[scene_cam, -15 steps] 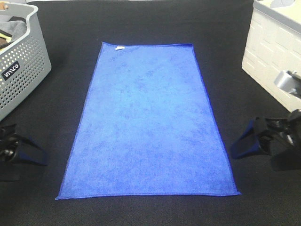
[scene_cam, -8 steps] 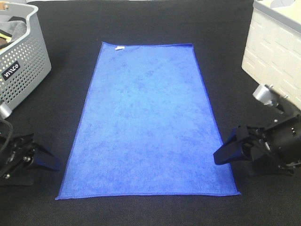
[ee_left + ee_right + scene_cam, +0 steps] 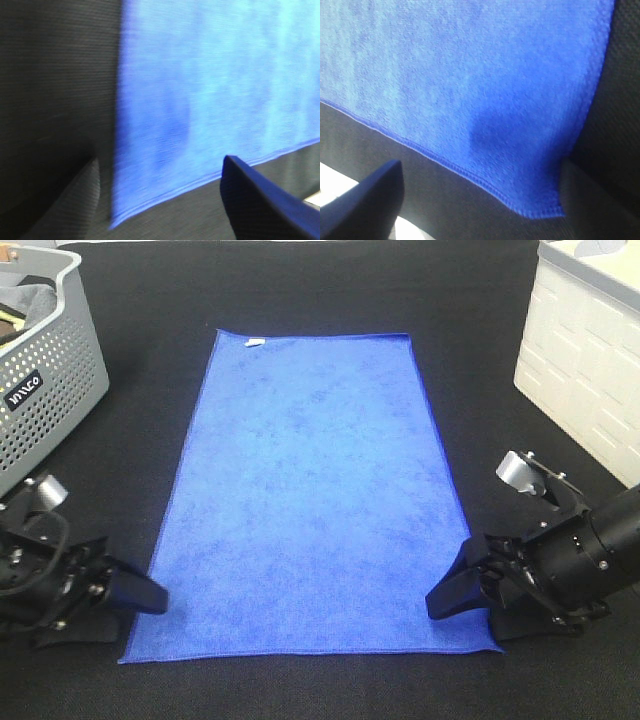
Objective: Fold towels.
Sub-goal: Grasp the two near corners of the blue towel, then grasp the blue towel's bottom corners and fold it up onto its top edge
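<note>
A blue towel (image 3: 315,490) lies spread flat on black woven cloth (image 3: 330,290), with a gripper at each near corner.
The towel is a fuzzy microfibre rectangle with a stitched hem and a small white tag (image 3: 254,341) at its far left corner. The left gripper (image 3: 140,602) sits at the towel's near left corner and the right gripper (image 3: 450,600) at its near right corner. Both have dark wedge-shaped fingers spread wide and grip nothing.
</note>
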Available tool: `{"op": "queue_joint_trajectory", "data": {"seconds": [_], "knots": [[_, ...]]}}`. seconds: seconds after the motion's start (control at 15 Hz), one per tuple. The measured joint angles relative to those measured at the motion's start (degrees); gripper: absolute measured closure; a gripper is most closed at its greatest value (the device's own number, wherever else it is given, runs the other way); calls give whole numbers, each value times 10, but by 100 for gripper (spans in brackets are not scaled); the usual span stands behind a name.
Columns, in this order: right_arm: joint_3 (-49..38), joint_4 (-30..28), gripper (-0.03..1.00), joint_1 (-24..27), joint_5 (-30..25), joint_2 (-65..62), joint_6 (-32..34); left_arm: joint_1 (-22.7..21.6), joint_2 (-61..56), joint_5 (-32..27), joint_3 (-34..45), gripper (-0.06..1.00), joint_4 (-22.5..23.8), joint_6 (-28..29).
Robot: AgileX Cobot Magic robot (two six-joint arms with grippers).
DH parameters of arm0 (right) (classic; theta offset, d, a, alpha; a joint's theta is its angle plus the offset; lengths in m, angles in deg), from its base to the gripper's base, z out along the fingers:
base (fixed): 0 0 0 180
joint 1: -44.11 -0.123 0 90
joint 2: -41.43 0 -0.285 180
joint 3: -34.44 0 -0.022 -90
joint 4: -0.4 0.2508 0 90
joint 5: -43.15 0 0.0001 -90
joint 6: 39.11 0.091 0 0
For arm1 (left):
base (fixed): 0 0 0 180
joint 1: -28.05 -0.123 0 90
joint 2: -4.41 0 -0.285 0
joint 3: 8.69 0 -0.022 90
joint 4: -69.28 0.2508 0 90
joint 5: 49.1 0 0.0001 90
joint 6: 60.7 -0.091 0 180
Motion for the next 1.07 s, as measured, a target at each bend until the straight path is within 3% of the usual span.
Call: {"op": "queue_joint_trajectory", "data": {"seconds": [0.13, 0.27, 0.47, 0.53, 0.6, 0.67, 1.0, 1.07], "knots": [[0, 50, 24, 0, -3, 15, -40, 22, 20, -18, -8, 29, -53, -34], [0, 95, 38, 0, -1, 31, -79, 45, 42, -24, -30, 36, -66, -40], [0, 101, 77, 0, 23, 41, -88, 50, 52, 5, -34, 83, -64, -23], [-1, 105, 91, 0, 26, 41, -83, 50, 53, 7, -34, 92, -63, -22], [-1, 106, 97, 0, 26, 41, -70, 50, 54, 7, -34, 94, -63, -22], [-1, 106, 97, 0, 26, 41, -59, 50, 53, 7, -34, 94, -60, -20], [-1, -34, 97, 0, 9, -18, 79, 50, -1, 12, -33, 94, 118, 115], [-1, -34, 97, 0, 9, -18, 79, 50, -1, 12, -33, 94, 118, 115]]}}
